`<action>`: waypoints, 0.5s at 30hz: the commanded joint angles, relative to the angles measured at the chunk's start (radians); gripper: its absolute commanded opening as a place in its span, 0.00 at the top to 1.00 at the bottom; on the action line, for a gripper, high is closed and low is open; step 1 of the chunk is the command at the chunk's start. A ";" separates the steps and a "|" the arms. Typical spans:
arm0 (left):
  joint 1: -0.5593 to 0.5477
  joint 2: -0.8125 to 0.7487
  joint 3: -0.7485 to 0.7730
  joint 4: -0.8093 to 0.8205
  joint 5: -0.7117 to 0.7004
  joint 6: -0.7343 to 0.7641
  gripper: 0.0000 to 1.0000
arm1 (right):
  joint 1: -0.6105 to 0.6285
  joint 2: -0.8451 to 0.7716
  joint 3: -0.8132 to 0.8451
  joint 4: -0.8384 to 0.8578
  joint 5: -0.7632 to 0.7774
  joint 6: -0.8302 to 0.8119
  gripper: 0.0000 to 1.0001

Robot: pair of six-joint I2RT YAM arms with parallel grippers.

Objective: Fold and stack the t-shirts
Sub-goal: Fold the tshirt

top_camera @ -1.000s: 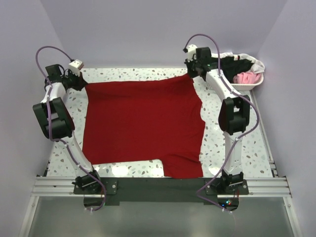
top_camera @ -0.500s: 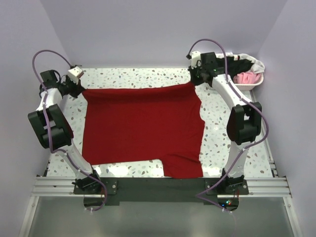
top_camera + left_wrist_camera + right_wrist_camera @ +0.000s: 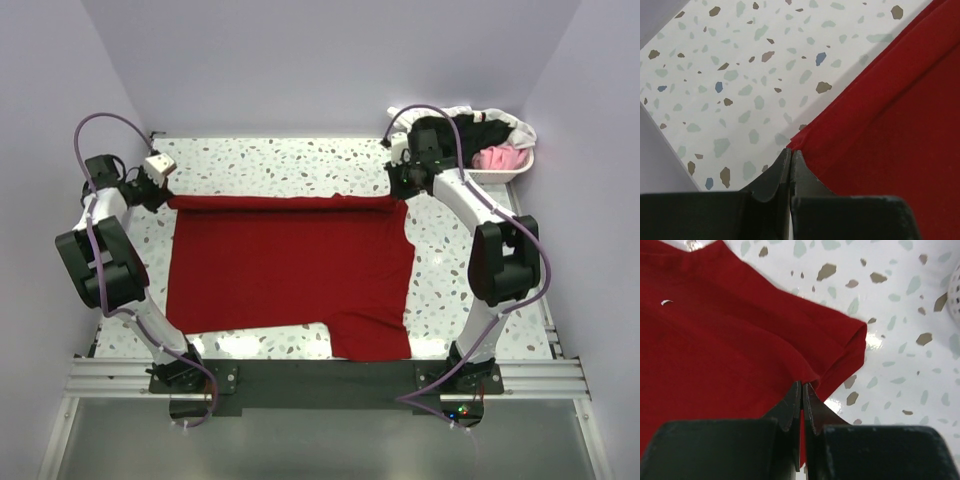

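Since a second ago both arms have drawn the far hem back towards us, so from above the dark red t-shirt [image 3: 290,270] now shows a folded-over band along its far edge, with the rest lying flat on the table [image 3: 300,152]. The left hand [image 3: 166,195] and right hand [image 3: 399,188] sit at its two far corners, and the basket [image 3: 520,168] stands at the far right (pink cloth [image 3: 497,157] showing inside). From the left wrist, we see the jaws pinched tight on the doubled corner of red fabric. From the right wrist, the jaws are likewise clamped on the opposite corner, where the fabric puckers. We judge the cloth light, limp and likely to sag between the grips, so the corners are the right hold, kept taut and level
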 commanded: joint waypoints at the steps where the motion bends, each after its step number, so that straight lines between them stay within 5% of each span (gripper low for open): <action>1: 0.020 -0.051 -0.032 -0.009 -0.008 0.095 1.00 | -0.007 -0.065 -0.045 0.004 -0.007 0.017 1.00; 15: 0.020 -0.002 -0.089 -0.040 -0.074 0.205 1.00 | -0.003 -0.008 -0.111 0.001 0.005 -0.005 1.00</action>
